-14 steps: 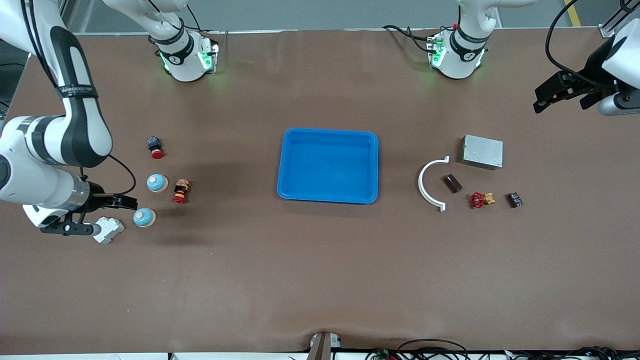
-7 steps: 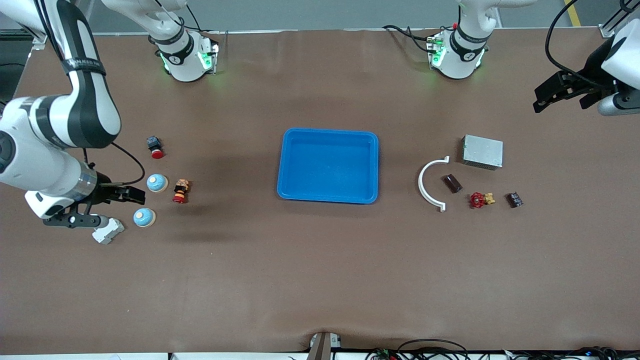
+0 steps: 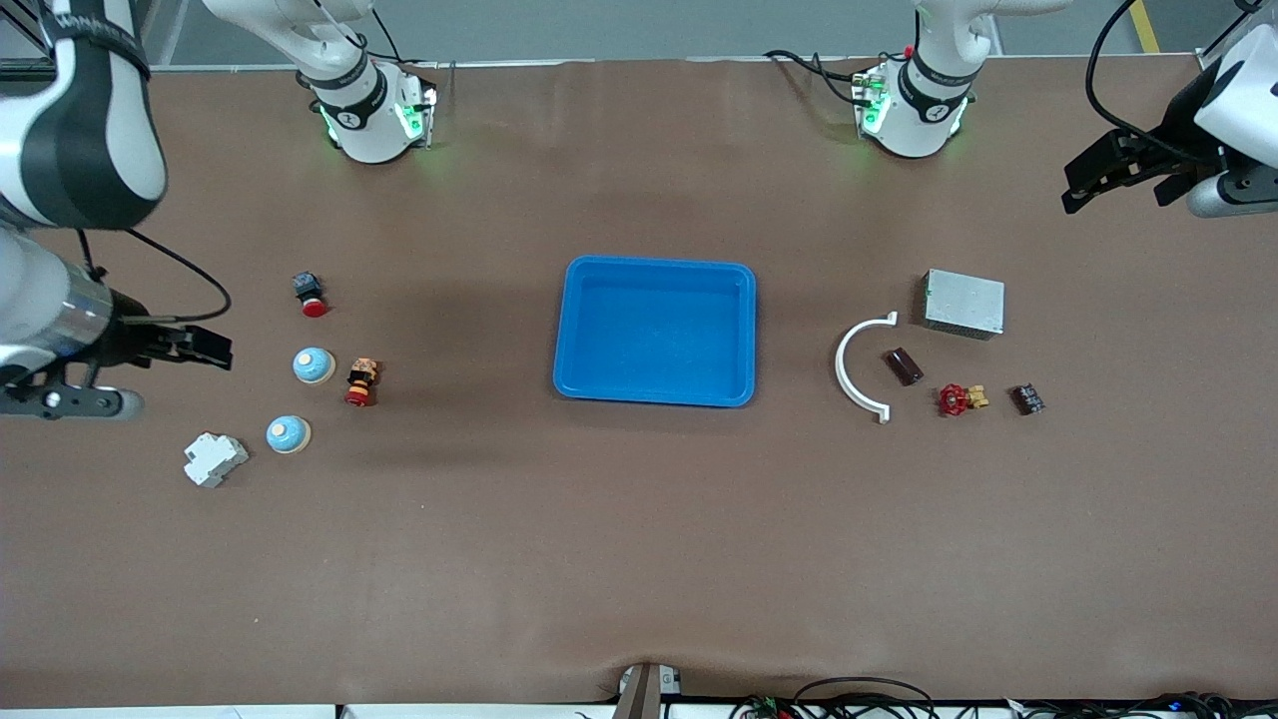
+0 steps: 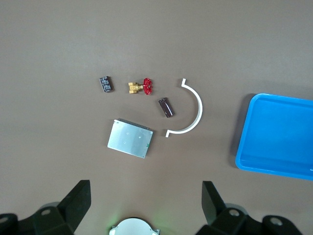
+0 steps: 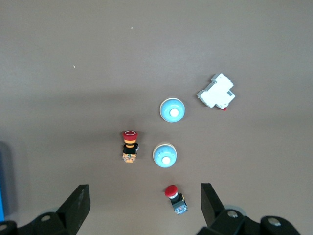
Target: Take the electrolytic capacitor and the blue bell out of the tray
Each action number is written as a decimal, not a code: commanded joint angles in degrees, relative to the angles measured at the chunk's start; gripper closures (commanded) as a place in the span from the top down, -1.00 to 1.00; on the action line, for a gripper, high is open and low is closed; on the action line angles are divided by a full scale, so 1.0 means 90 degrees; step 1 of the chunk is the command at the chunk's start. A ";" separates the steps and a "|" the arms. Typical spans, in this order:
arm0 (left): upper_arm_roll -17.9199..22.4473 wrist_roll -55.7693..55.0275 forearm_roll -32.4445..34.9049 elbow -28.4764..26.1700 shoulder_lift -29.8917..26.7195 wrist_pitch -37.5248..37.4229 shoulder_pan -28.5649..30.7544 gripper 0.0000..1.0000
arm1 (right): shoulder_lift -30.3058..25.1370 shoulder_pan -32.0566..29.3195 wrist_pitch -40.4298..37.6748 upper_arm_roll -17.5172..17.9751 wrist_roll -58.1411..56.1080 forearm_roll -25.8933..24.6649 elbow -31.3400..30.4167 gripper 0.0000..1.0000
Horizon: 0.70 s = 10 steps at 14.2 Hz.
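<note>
You have both grippers spread wide and empty. Your right gripper hangs over the right arm's end of the table, beside two light-blue dome-shaped bells. Your left gripper hangs over the left arm's end, near the grey metal box. The small dark-brown cylindrical capacitor, if I read it rightly, lies between the white curved plastic bracket and the red-handled brass valve. The blue rectangular plastic tray sits mid-table.
</note>
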 commanded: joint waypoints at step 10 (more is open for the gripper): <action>-0.0011 0.0080 0.0125 -0.0399 -0.0329 0.0068 0.0017 1.00 | -0.1130 -0.0052 -0.0755 -0.0005 -0.0203 0.0169 0.0123 1.00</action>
